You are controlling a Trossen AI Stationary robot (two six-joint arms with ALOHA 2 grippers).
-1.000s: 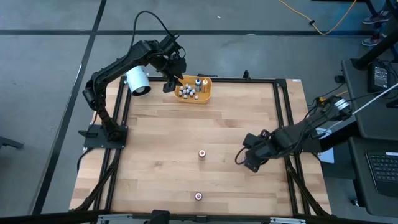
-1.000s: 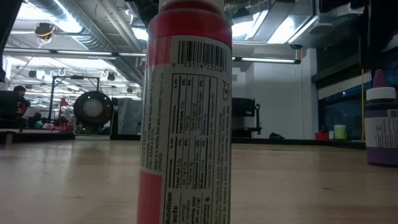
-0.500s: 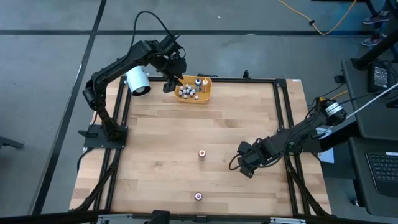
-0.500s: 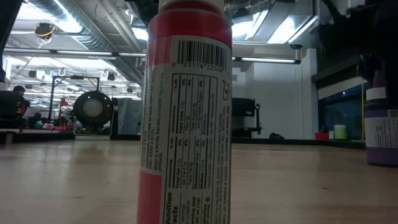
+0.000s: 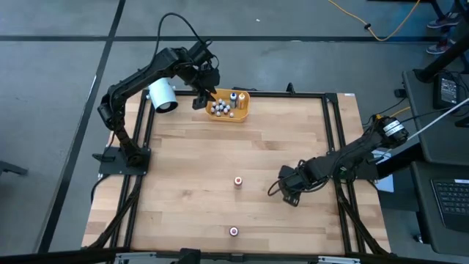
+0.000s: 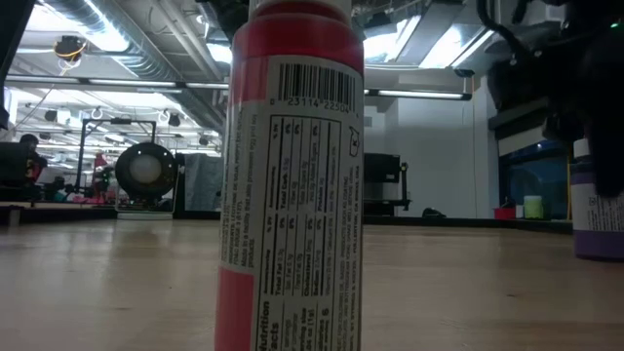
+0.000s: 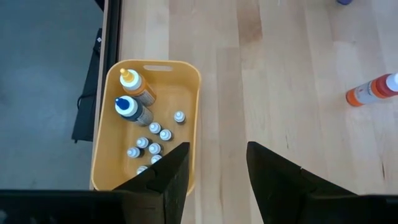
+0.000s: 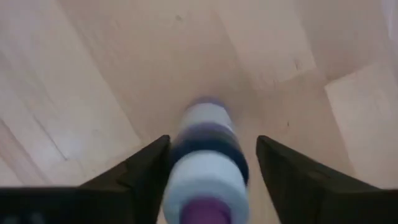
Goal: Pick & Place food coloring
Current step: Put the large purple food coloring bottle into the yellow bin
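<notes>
Lower than a second earlier, the right tool straddled a small purple-capped, pale-bodied dropper bottle on the wooden table, fingers open, needing centred closure; the left tool hovered open.

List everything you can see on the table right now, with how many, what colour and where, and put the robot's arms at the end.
Table: one, pale wood, black frame.
Bin: one, yellow-orange, far edge of the table, left of centre.
Bottles in the bin: one orange-capped, one blue-capped, several small white-capped; some are hidden, so there is no exact count.
White cylinder: one, just left of the bin.
Orange-red bottle: one, white cap, mid table.
Red bottle: one, upright, near edge.
Purple-capped bottle: one, right of centre, between the right fingers.
Left gripper: dark, above the bin, fingers open and empty.
Right gripper: dark, low over the table, fingers either side of the purple-capped bottle.
</notes>
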